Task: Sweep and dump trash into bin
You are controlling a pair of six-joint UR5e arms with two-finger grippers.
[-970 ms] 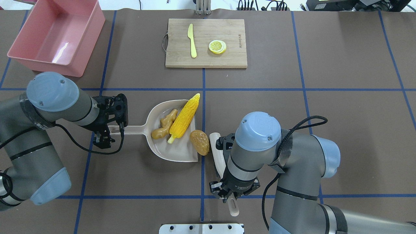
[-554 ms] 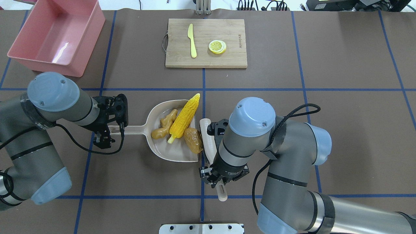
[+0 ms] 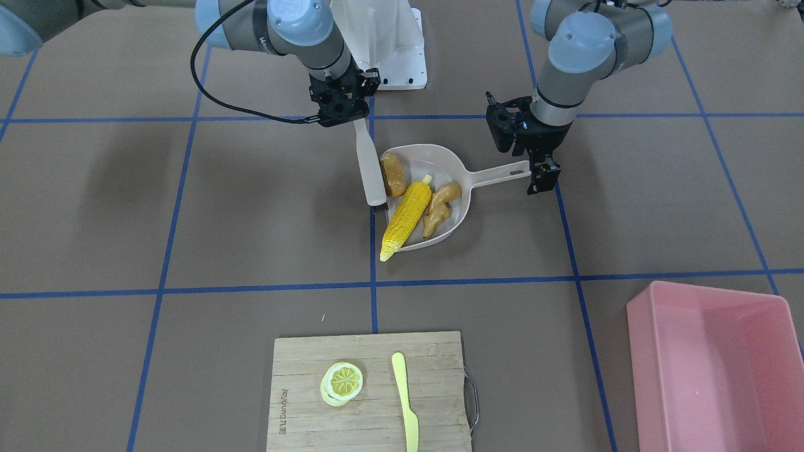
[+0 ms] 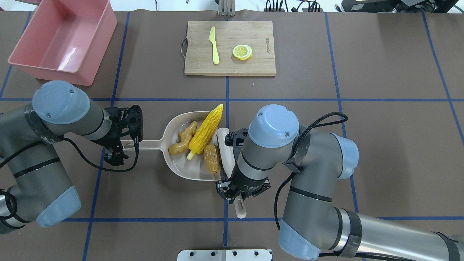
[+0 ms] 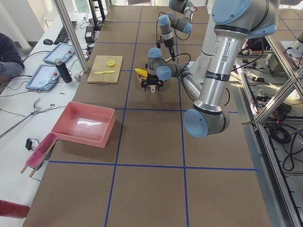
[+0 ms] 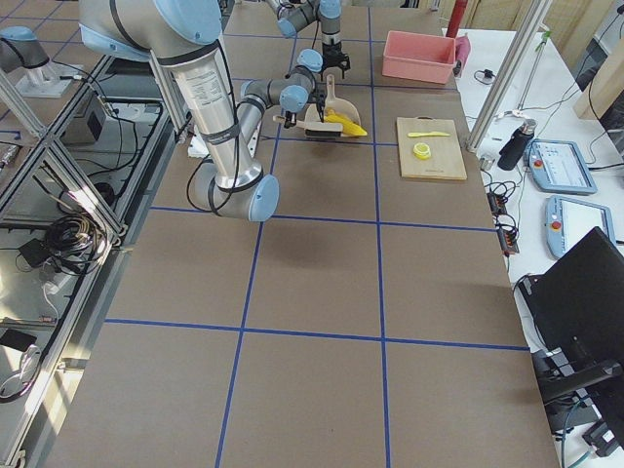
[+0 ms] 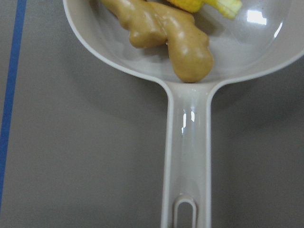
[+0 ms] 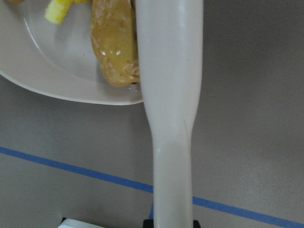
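Left claw [image 4: 125,145] stood open around the end of the dustpan [image 4: 192,170] handle, and the pan stretched away from it toward the right claw [image 4: 235,194]. That claw clamped the brush [image 4: 224,156] against the potato [image 4: 212,158]. Potato, ginger root [image 4: 184,139] and corn cob [image 4: 206,128] lay in the pan, the cob's tip overhanging its lip. The bin [image 4: 50,72] sat well apart from the left claw, forward and outward, on the side opposite the pan, so I judged the left arm nearer.
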